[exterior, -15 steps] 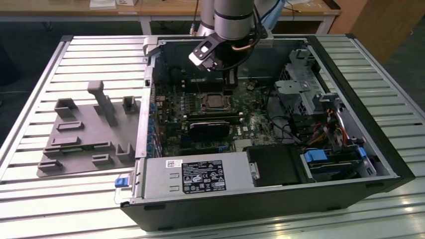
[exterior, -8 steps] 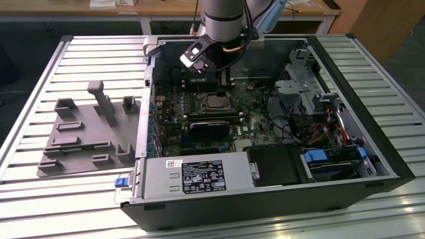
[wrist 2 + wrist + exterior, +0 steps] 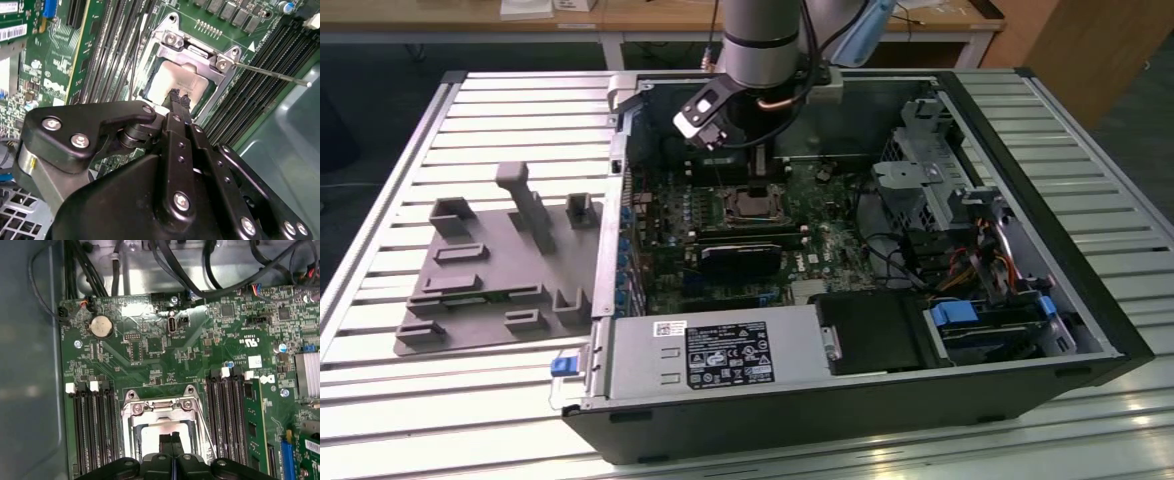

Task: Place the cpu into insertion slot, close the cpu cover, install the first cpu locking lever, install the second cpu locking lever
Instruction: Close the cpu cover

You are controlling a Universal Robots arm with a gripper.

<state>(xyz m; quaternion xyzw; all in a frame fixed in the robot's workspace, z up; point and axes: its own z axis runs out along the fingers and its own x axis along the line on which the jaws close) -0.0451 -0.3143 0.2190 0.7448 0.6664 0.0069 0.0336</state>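
From my desk I see the arm (image 3: 761, 40) reaching down into the open computer case (image 3: 1101, 330), which lies on its side on a slatted table (image 3: 400, 400).

There is much print. A large black label (image 3: 727, 352) and a smaller sticker (image 3: 670, 327) are on the grey power supply box (image 3: 640, 365). The green board (image 3: 165, 365) has white lettering and a small white sticker (image 3: 255, 361).

In the second wrist view the gripper (image 3: 179, 97) has its two fingertips pressed together and nothing is between them. They are over the cpu (image 3: 167, 82) and cover one edge of it. I cannot tell if they touch it.

The cpu lies in the insertion slot (image 3: 754, 205). The cpu cover (image 3: 195, 52) seems to lie down around it, and the pale top shows through the window. One thin locking lever (image 3: 270, 73) sticks out sideways over the black memory slots (image 3: 250, 100).

The gripper's own black body hides the lower part of the socket in both wrist views. Beside the socket are a coin battery (image 3: 101, 326) and black cables (image 3: 175, 260). A grey fixture plate (image 3: 494, 270) lies on the table at the exterior view's left.
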